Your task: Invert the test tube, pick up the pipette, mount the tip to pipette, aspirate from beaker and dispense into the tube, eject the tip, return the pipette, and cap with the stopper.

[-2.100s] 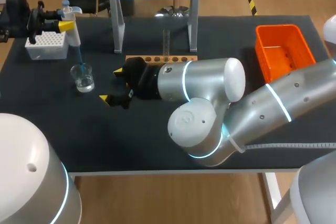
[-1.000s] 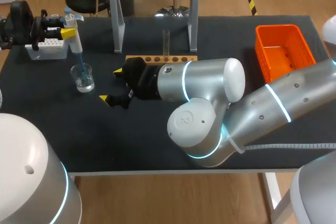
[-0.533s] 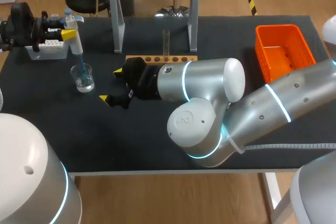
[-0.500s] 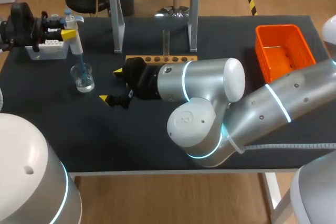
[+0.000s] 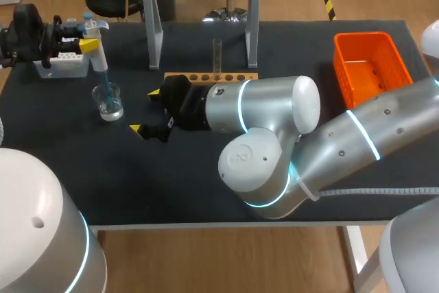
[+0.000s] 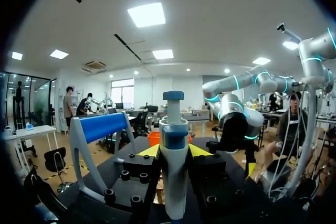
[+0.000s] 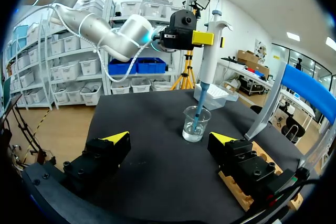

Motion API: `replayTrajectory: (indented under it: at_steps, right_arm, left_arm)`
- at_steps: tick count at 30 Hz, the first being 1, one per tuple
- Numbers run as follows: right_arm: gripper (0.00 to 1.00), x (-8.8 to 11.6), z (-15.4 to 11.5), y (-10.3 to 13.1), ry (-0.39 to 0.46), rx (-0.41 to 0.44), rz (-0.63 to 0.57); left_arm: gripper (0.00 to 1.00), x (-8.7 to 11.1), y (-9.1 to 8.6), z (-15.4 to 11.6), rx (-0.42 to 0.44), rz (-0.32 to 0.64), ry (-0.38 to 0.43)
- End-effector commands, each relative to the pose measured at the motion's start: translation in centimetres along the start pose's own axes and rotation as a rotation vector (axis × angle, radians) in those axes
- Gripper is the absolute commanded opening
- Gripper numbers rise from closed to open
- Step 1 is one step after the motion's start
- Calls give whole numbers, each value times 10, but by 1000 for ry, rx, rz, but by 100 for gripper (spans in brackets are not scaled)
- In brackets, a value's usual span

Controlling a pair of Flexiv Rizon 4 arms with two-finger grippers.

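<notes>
nearest me the right hand [image 5: 146, 112] hung low over the table [image 5: 171, 183], fingers spread wide and nothing between them. it sat just beside the wooden rack [image 5: 236, 76], likely parked clear of the work. beyond it stood the beaker [image 5: 108, 101], with the blue tip [image 5: 104, 81] dipped into its liquid, well placed for drawing up, i'd judge. the left hand [image 6: 174, 150] pinched the pipette [image 5: 99, 53] upright by its body. further back the test tube [image 5: 217, 53] stood uncapped in the rack, and the tip box [image 5: 60, 65] lay close by the left hand.
</notes>
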State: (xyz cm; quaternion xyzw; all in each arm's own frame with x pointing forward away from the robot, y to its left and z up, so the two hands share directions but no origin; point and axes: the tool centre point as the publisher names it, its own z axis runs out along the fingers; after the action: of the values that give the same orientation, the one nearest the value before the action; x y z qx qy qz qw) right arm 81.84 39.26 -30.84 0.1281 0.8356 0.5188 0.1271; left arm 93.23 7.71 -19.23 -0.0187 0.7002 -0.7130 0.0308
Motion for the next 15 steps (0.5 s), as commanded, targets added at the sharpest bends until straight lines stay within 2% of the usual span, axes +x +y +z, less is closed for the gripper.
replayTrajectory:
  at_steps: [1, 4, 8, 15]
  right_arm:
    - [100, 0, 0, 0, -1, 1, 0]
    - [100, -1, -5, 2, 5, -6, 3]
    - [100, -5, -16, 11, 72, -32, -13]
    - [100, -9, -36, 33, 271, -90, -95]
  left_arm:
    - [0, -1, 1, -1, 2, 1, 4]
    - [0, -1, 1, -1, 2, 1, 4]
    - [0, -1, 1, -1, 2, 1, 4]
    - [0, -1, 1, -1, 2, 1, 4]
